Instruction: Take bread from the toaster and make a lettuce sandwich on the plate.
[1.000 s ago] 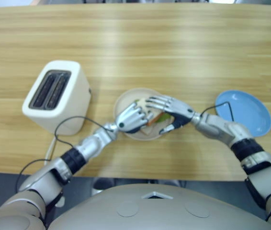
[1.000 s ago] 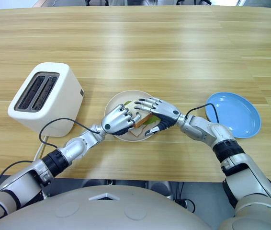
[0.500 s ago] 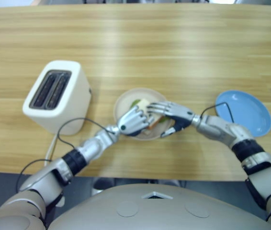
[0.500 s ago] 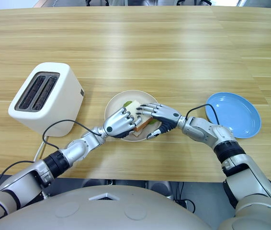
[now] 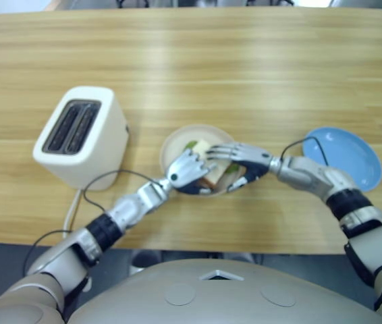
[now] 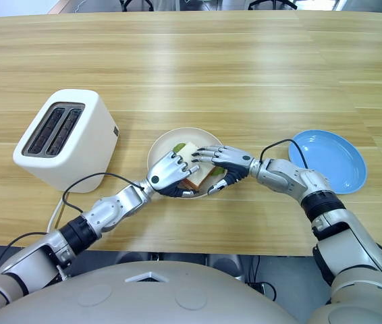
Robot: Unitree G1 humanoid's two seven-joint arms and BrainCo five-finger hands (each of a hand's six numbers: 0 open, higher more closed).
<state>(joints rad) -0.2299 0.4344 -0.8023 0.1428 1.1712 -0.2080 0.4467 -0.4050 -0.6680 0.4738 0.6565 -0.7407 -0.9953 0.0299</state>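
Observation:
A cream plate sits at the table's near middle with the sandwich on it: a pale top slice of bread, green lettuce peeking out at the far edge, and a brown crust below. My left hand rests curled against the sandwich's near-left side. My right hand lies on the sandwich's right side, fingers over the top slice and thumb at its near edge. The white toaster stands to the left with both slots dark.
A blue plate with nothing on it lies to the right of the cream plate. A black cable runs from each wrist across the table near the plates. The far half of the wooden table is bare.
My right hand has come down slightly, still lying over the sandwich's right side. My left hand has shifted slightly nearer along the plate's rim.

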